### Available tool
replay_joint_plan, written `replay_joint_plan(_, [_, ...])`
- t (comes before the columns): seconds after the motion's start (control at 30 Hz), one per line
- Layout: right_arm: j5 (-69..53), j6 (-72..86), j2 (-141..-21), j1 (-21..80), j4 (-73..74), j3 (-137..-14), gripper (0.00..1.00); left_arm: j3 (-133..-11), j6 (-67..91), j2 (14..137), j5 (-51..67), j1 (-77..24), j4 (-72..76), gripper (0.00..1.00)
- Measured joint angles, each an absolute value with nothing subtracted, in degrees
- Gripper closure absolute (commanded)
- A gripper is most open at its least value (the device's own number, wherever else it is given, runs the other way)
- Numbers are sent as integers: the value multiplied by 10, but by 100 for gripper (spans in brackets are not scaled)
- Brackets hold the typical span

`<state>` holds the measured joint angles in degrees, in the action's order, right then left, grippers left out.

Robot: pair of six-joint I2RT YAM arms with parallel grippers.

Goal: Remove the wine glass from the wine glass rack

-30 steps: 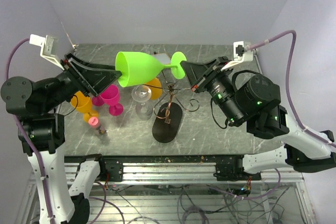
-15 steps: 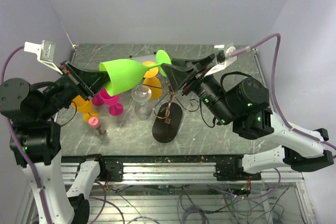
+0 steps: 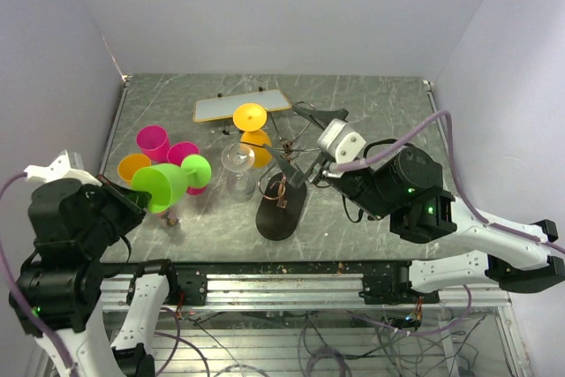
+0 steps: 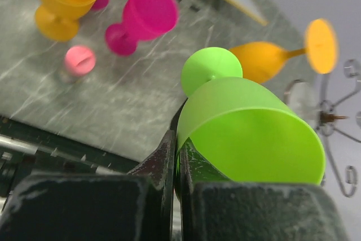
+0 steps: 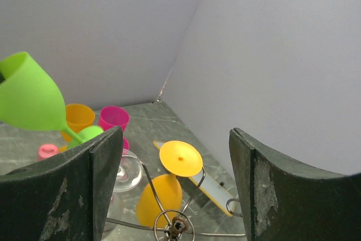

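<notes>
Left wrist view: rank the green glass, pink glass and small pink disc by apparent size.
1. green glass, though it sits right at the lens
2. pink glass
3. pink disc

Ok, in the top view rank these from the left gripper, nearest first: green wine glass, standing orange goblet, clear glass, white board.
From the left gripper:
1. green wine glass: gripped at its rim.
2. standing orange goblet: just beyond, at the far left.
3. clear glass: toward the middle.
4. white board: at the far edge.
</notes>
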<state>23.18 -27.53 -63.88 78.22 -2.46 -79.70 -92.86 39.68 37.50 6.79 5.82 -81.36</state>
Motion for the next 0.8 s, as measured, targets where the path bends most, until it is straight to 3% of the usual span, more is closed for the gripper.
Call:
replay_joint_plan(0.37, [72,-360,-679,782,142,-839,21,-781,343,455,21,58,-844,93])
replay_joint_plan(0.8, [38,-384,-705,782,211,-838,24,-659,295,571,7,58,-727,93])
